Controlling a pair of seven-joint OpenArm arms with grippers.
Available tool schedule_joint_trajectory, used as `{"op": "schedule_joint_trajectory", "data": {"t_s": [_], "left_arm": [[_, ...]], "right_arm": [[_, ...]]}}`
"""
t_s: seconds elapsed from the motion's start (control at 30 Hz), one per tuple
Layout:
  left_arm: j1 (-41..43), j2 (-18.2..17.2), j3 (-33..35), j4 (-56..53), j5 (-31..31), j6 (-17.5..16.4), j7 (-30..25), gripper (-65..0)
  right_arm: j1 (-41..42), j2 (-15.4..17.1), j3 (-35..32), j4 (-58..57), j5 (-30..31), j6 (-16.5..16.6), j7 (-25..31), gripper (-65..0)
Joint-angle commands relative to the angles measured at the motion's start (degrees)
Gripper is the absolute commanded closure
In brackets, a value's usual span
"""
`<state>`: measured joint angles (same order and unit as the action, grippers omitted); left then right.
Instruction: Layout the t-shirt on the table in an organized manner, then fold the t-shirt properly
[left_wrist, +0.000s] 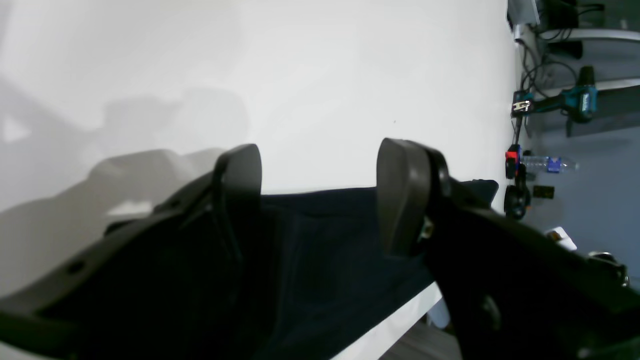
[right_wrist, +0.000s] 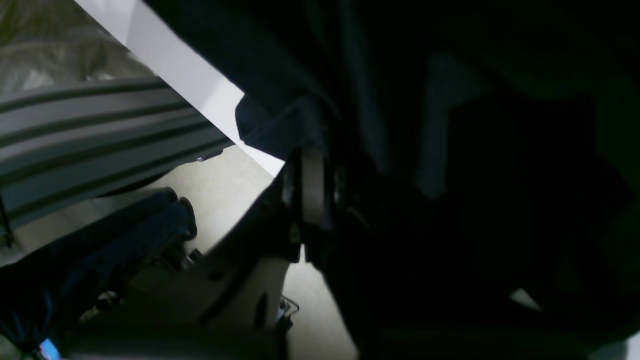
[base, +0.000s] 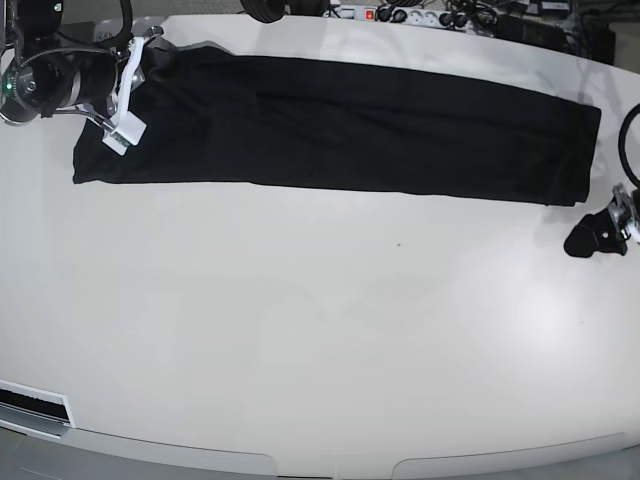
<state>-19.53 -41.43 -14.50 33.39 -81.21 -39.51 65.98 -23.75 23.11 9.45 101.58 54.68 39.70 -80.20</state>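
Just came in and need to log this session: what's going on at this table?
A two-armed robot is folding a plain black short-sleeved t-shirt on a large glossy white table. The shirt lies as a long, narrow band across the far side of the table, apparently already folded lengthwise. The right gripper is closed at one end of the band, seemingly pinching the fabric. The left gripper is open beside the other end, holding nothing.
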Motion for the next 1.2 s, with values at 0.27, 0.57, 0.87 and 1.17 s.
{"op": "schedule_joint_trajectory", "data": {"t_s": [0.27, 0.57, 0.87, 1.17], "left_arm": [[-1.1, -3.4, -12.3, 0.6, 3.2, -0.5, 0.4, -37.3], [1.9, -4.3, -13.0, 0.6, 3.4, -0.5, 0.5, -37.3], [2.6, -4.3, -13.0, 0.6, 3.3, -0.5, 0.5, -37.3], [2.9, -4.4, -13.0, 0.6, 3.4, -0.5, 0.5, -37.3]], "right_arm": [[0.4, 0.9, 13.9, 2.6, 4.3, 0.3, 0.2, 0.0], [-0.5, -0.2, 20.5, 2.5, 9.0, 0.3, 0.5, -9.5], [-3.3, -2.3, 20.5, 2.5, 2.0, -0.4, 3.0, -36.7], [-3.2, -3.8, 21.4, 2.7, 2.4, -1.1, 9.8, -29.5]]}}
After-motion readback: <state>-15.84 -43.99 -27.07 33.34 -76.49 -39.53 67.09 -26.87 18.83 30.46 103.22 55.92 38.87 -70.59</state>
